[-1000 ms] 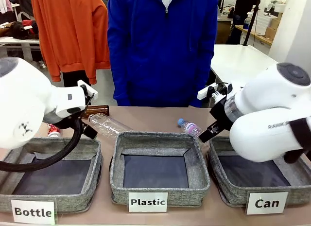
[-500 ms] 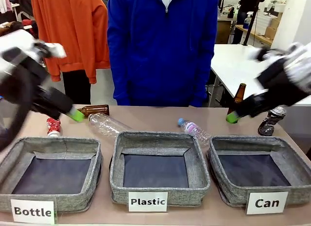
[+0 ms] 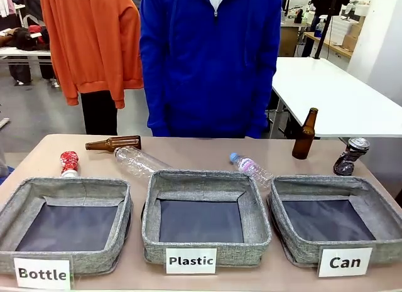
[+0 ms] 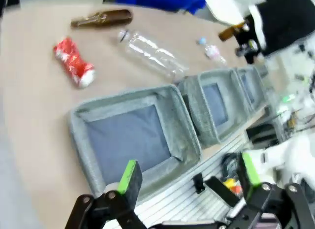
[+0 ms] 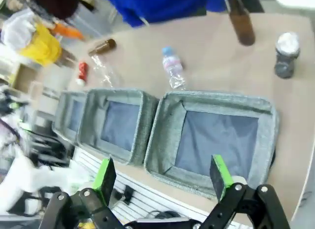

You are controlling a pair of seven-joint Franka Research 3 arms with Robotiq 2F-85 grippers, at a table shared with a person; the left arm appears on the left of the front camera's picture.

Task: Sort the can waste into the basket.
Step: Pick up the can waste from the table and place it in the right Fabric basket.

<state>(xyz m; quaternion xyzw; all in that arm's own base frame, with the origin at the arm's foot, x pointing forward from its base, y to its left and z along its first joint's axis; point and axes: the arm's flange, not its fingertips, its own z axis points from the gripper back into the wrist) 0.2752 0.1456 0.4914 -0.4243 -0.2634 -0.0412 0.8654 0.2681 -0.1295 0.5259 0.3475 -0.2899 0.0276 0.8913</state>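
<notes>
Now both arms are hanging higher above the beige table [image 3: 201, 152] than a moment ago, with the left gripper [image 4: 189, 172] and right gripper [image 5: 162, 174] gaping empty. The crushed red metal can [image 3: 69, 163] is lying far left. The crushed dark grey can [image 3: 350, 155] is sitting far right behind the grey woven "Can" basket [image 3: 320, 183]. Both cans are well away from the grippers. A person in a blue jacket [image 3: 210, 59] is standing opposite.
</notes>
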